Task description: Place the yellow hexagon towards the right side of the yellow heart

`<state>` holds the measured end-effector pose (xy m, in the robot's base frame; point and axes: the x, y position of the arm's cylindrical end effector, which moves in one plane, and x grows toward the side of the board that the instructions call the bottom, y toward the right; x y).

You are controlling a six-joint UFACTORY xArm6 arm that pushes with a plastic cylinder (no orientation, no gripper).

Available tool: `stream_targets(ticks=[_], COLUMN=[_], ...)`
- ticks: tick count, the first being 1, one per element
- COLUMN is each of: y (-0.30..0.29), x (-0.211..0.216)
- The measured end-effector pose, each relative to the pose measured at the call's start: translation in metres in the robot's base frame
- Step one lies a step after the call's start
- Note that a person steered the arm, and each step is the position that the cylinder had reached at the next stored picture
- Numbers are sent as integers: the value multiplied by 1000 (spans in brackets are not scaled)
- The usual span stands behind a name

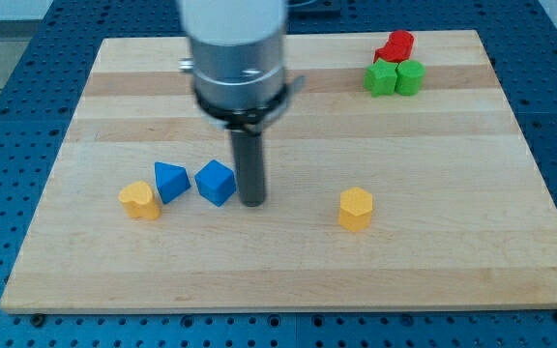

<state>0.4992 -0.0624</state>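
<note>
The yellow hexagon point(355, 208) sits on the wooden board right of centre, toward the view's bottom. The yellow heart point(140, 200) sits at the view's left. My tip point(252, 202) rests on the board between them, about a hundred pixels left of the hexagon. It stands just right of a blue cube point(216, 183), close to it; contact cannot be told. A blue triangular block point(170, 181) lies between the blue cube and the heart.
At the view's top right is a tight cluster: two red blocks point(395, 45) above two green blocks point(382, 77) point(409, 76). The wooden board point(288, 271) lies on a blue perforated table. The arm's body point(237, 53) hangs over the board's top centre.
</note>
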Motion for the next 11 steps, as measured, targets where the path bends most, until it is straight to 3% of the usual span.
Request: stream_targets(ticks=[2,4,5,6,7,8,9,11], y=[-22,91,160,211,133,31,-11,34], x=[-3,-40,-31,15,30,16,12,31])
